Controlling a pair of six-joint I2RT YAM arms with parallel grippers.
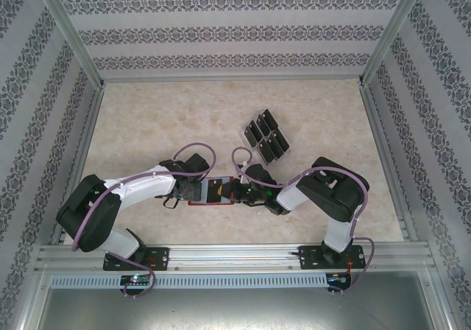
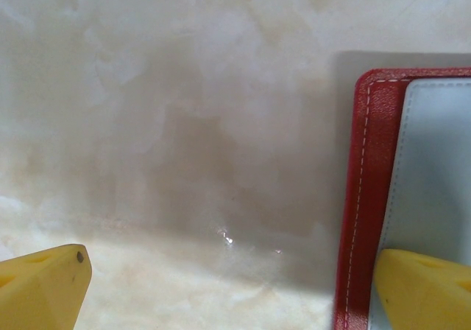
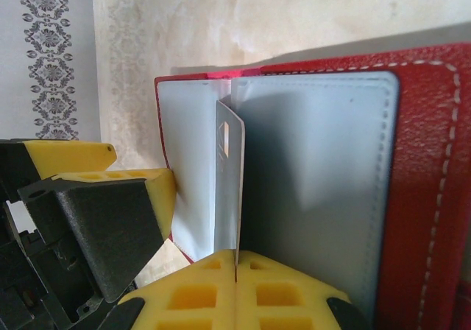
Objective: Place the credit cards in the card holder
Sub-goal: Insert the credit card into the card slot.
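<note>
At the lower left and lower right corners of the left wrist view sit the two yellow fingertips of the left pincer, spread wide with nothing between them but bare counter. The right-hand fingertip overlaps the stitched border of the red wallet and seems to press on it; I cannot tell how firmly. The first risk is that one fingertip on one edge is a thin anchor. A push from the other side could make the wallet slide along the smooth counter or swing around that point.

In the top view the wallet lies open in the middle of the frame, between the two arms. In the right wrist view, the right pincer at the bottom centre is closed on a card. The card stands on edge, its far end near the seam where two grey pockets meet. I judge it is being fed into a pocket.

If the leading end misses the slot mouth, it could ride over the grey face or jam at the seam. The thin card might then bow or twist in the grip. The left fingertip is close by at the left of that frame, so the two pincers could bump.

The other cards stand upper right of centre in the top view, well apart from the wallet.
</note>
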